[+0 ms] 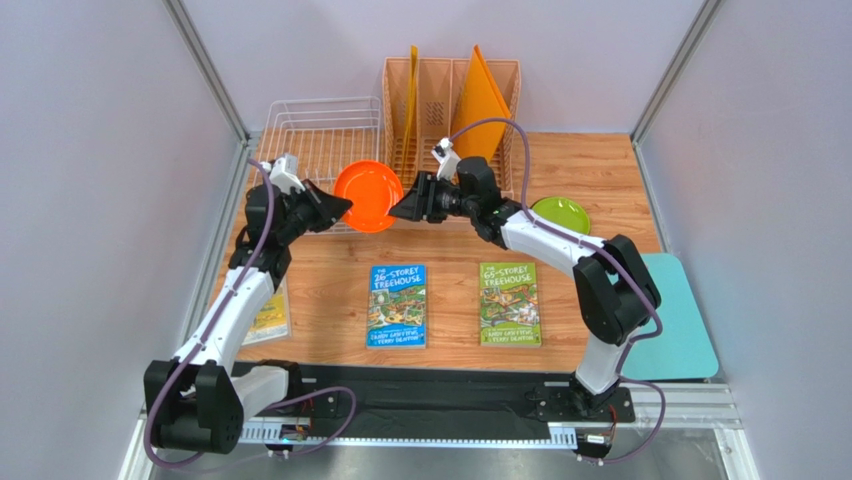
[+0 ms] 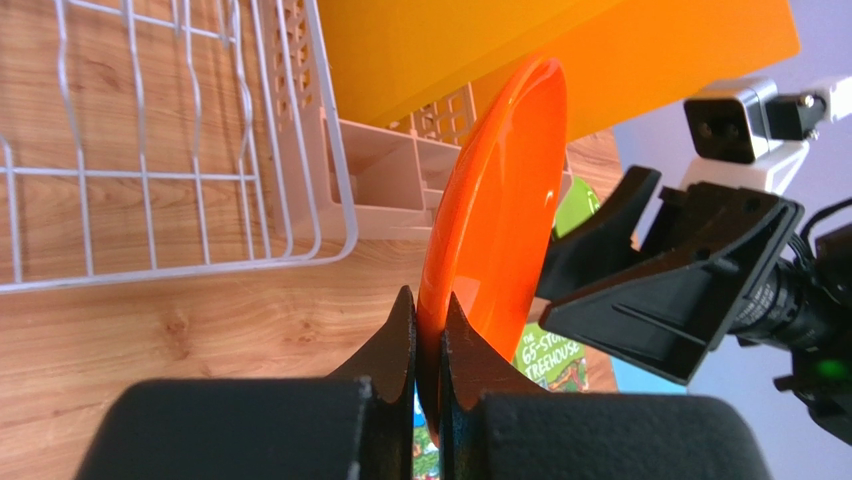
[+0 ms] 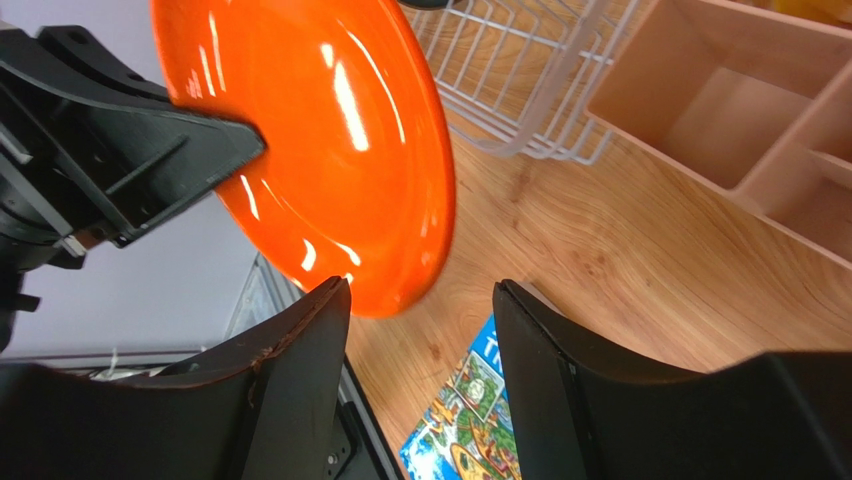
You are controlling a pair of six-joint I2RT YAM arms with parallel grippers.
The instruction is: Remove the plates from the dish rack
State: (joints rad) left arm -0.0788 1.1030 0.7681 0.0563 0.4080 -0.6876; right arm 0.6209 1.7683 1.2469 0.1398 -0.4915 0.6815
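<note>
From their near bases both arms stretched forward and inward over the table [image 1: 450, 300]. The left gripper [image 1: 335, 207] was pinched tight on the left rim of the orange plate [image 1: 369, 196], holding it clear of the wood, while the right gripper [image 1: 400, 212] faced it (jaws wide apart at the plate's right rim). Just beyond stood the dish rack [image 1: 320, 130], and a lime green plate [image 1: 560, 215] lay flat to the right.

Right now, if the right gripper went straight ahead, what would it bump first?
Probably the orange plate, right ahead of the open right gripper; the left gripper pinches its other edge.
</note>
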